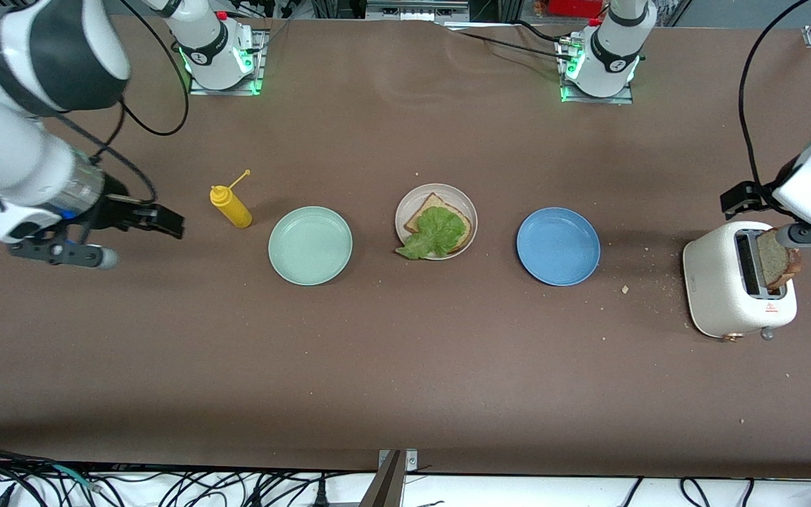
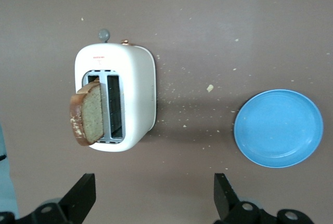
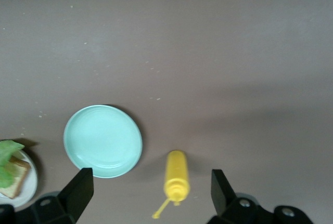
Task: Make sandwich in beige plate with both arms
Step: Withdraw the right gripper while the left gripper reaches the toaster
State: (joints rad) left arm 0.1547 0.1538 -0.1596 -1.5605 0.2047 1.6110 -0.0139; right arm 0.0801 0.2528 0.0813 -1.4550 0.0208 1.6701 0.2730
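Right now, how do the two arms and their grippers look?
Both arms are glossy white with black joint bands and trailing black cables. Their bases glow green along the edges. The right gripper is black, on a grey bracket with a blue detail. The left gripper shows two black wedge-shaped fingers.

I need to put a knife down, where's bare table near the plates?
Bare: the wide strip of table nearer the front camera than all three plates. Tighter: between blue plate and toaster, crumb-strewn. Crowded: beige plate, under bread and lettuce.
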